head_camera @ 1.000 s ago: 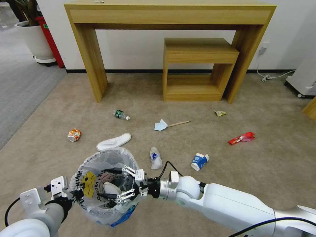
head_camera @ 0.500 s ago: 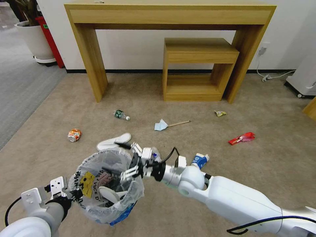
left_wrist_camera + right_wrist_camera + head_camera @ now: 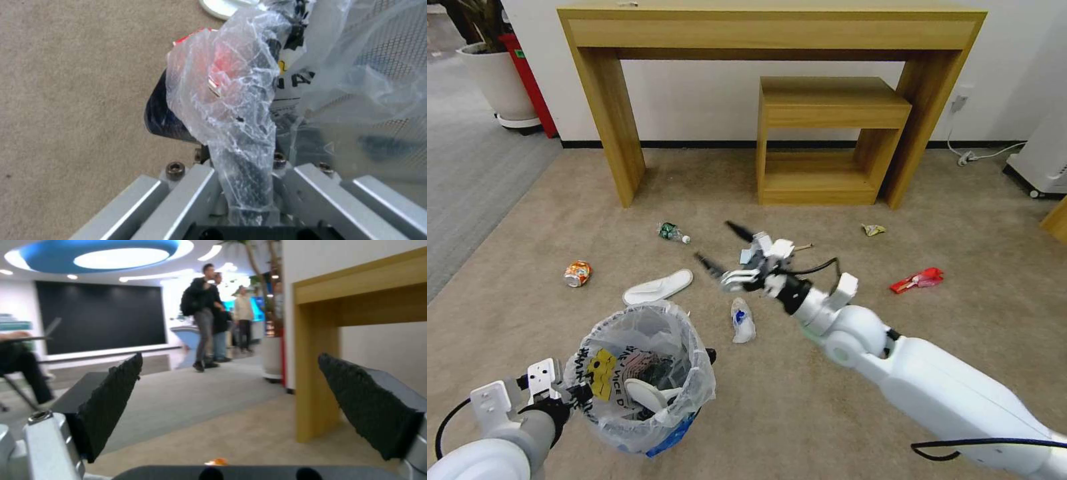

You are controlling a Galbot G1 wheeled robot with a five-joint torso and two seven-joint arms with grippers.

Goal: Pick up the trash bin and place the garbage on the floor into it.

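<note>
**Right gripper raised and empty, litter spread below and around it**

The right gripper (image 3: 725, 252) hangs in the air above the carpet with its black pads spread wide and nothing between them; the right wrist view looks level across the room between the two pads (image 3: 113, 400), so the jaws point outward rather than down at the floor. Seen from the head camera, the blue mask (image 3: 750, 254) and the wooden stick (image 3: 802, 247) lie just behind the gripper, partly covered by it. The crumpled white-and-blue wrapper (image 3: 742, 321) lies on the near side, between the gripper and the trash bin. The white slipper (image 3: 658, 287) lies off to the robot's left of the gripper, its long axis slanting across the carpet, toe end toward the far side. Farther left are the crushed orange can (image 3: 577, 273) and the green-label bottle (image 3: 672, 232); the red packet (image 3: 917, 280) and a small yellow scrap (image 3: 872, 229) lie to the right.

For any of these the right arm is clearly the free one. I judge that the gripper must tip downward before it can close on anything, since every piece lies flat on the beige carpet (image 3: 800, 413) beneath it.

The left gripper (image 3: 564, 392) is clamped on the rim of the trash bin (image 3: 639, 380); the left wrist view shows crinkled liner bunched over the black rim (image 3: 242, 110). The bin is held close to the robot's left, with a white slipper already inside.
</note>
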